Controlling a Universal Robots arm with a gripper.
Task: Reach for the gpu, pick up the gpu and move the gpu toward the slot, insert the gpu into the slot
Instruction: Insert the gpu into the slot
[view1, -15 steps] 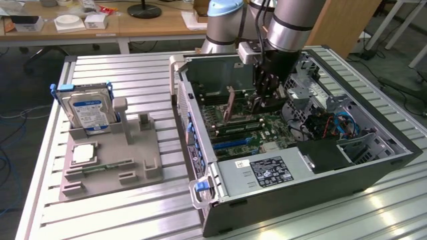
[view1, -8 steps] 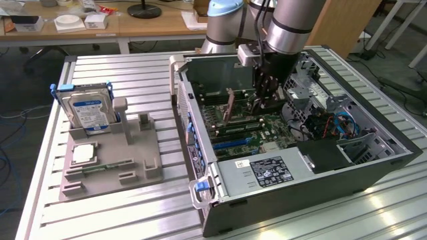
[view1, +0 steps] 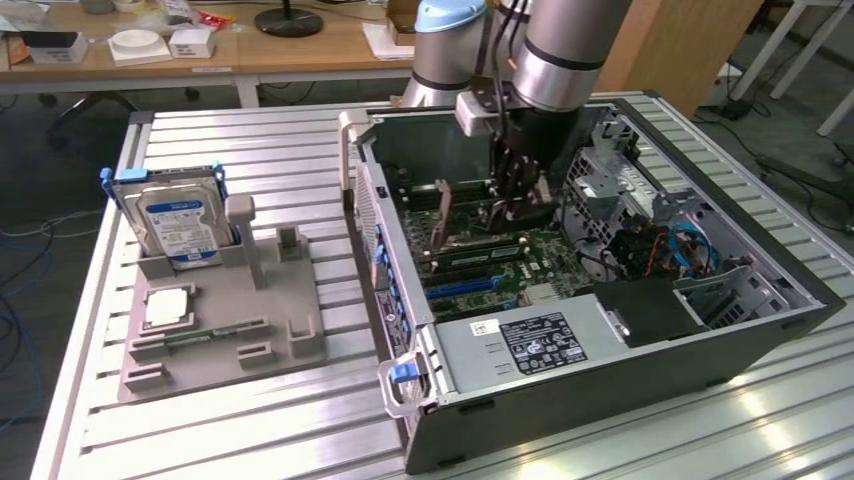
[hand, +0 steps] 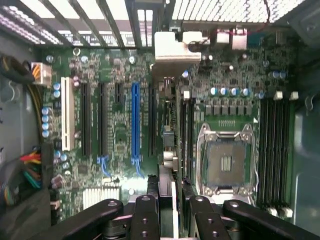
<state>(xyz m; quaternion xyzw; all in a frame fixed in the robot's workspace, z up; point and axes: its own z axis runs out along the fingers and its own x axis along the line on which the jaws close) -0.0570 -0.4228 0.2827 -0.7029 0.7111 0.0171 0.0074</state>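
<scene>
My gripper (view1: 515, 196) reaches down into the open computer case (view1: 747, 330), above the green motherboard (view1: 534, 262). It is shut on the gpu (view1: 523, 214), a dark card hanging upright from the fingers. In the wrist view the gpu (hand: 168, 165) is edge-on, a thin line running from my gripper (hand: 168, 205) to its silver bracket (hand: 171, 47) at the case's rear grille. The card's edge lies just beside a black slot (hand: 152, 120), between the blue slot (hand: 135, 120) and the processor socket (hand: 226, 162). Whether the card touches the slot, I cannot tell.
Memory slots (hand: 275, 145) and coloured wire bundles (hand: 27, 170) flank the board. The power supply (view1: 527, 345) and blue cables (view1: 674, 245) crowd the case. At the exterior view's left, a grey holder (view1: 267, 350) carries a silver hard drive (view1: 180, 222), a processor chip (view1: 170, 307) and a memory stick (view1: 214, 333).
</scene>
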